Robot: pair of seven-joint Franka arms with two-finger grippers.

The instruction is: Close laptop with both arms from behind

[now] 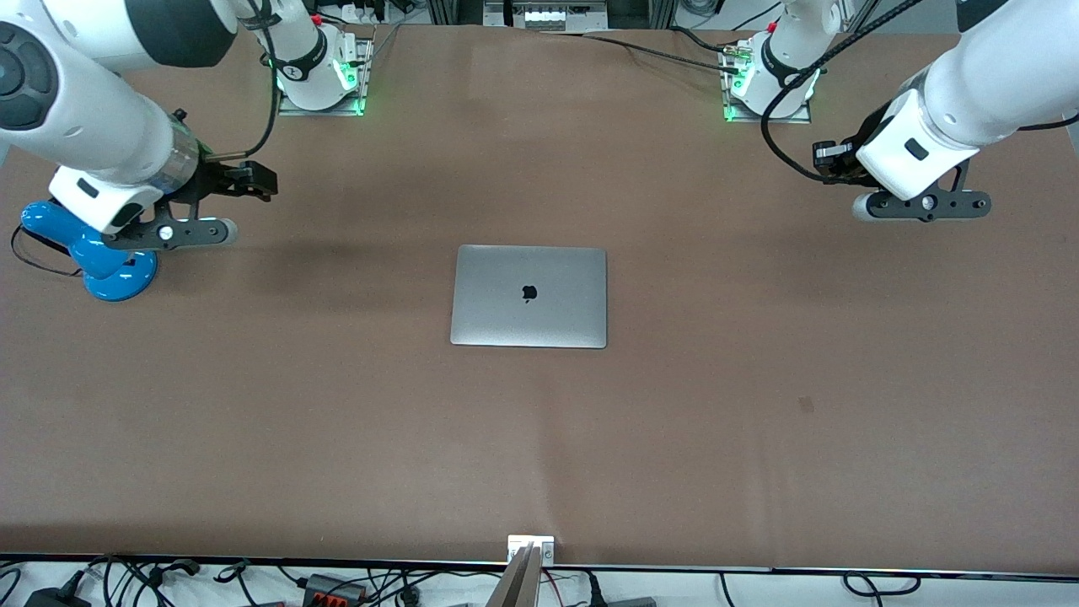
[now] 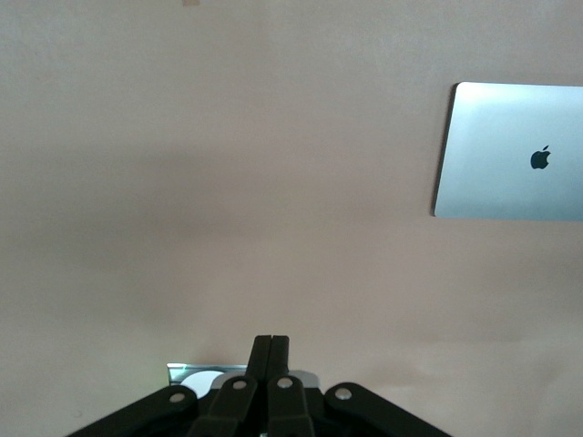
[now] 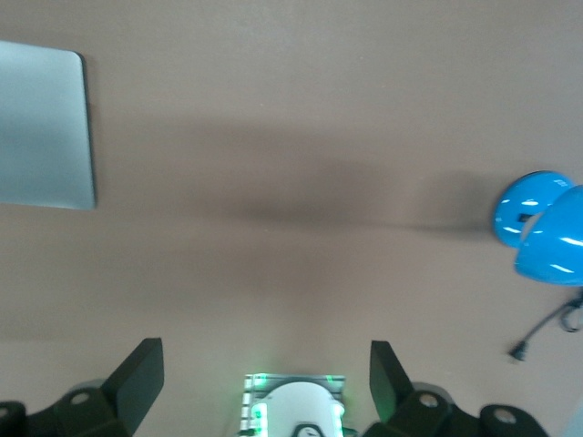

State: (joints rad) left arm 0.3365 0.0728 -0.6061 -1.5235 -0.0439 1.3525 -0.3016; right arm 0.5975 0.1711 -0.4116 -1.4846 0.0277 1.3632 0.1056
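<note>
The silver-grey laptop (image 1: 529, 314) lies flat on the middle of the brown table with its lid down and the black apple logo facing up. It also shows in the left wrist view (image 2: 496, 173) and the right wrist view (image 3: 41, 127). My left gripper (image 1: 926, 203) hangs over the table toward the left arm's end, well away from the laptop, with its fingers (image 2: 271, 344) shut and empty. My right gripper (image 1: 173, 233) hangs over the right arm's end of the table, also away from the laptop, and is open (image 3: 264, 355) and empty.
A blue rounded object (image 1: 97, 257) with a black cable stands on the table off to the side of the right gripper, and shows in the right wrist view (image 3: 547, 228). The arm bases (image 1: 316, 76) (image 1: 771, 84) sit at the table's edge farthest from the front camera.
</note>
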